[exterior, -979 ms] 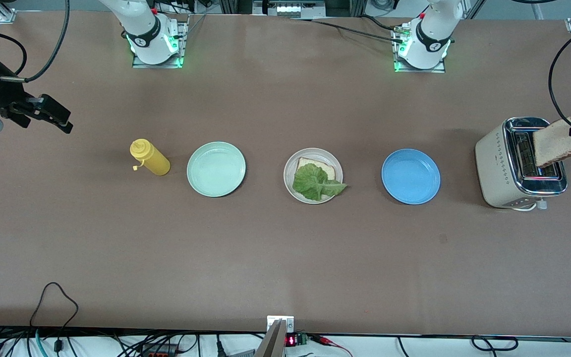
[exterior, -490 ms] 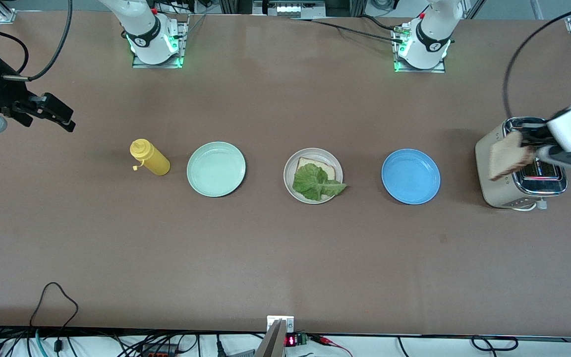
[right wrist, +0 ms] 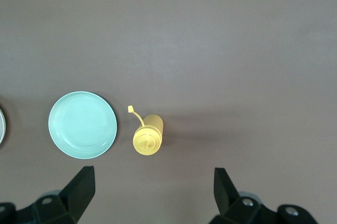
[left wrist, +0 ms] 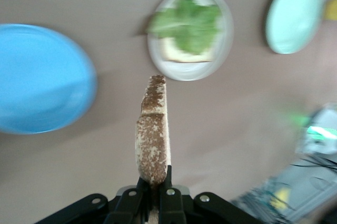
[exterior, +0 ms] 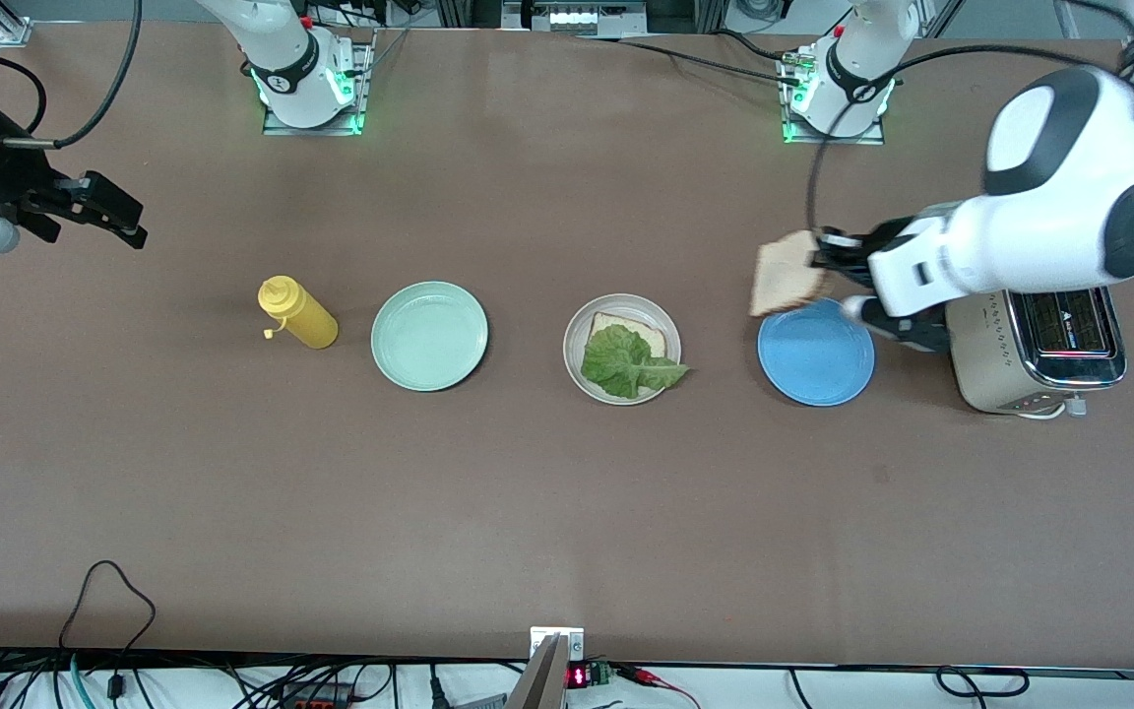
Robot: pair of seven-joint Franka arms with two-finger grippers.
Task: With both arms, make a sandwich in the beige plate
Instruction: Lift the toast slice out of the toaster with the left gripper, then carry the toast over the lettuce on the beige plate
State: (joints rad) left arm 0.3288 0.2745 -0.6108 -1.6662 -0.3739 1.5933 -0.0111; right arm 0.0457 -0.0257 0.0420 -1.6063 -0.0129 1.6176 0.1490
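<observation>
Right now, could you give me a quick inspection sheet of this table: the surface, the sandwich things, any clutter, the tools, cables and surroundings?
Surface: brown table, no spills seen.
Job's things: beige plate holds bread slice under lettuce; second bread slice held in the air.
Clutter: yellow bottle, mint plate, blue plate, toaster.
Grippers: left tool shut on second slice, over blue plate's edge; right tool open, waiting at its table end.
Cables: black loop near front edge.
Surroundings: wiring below table edge.
</observation>
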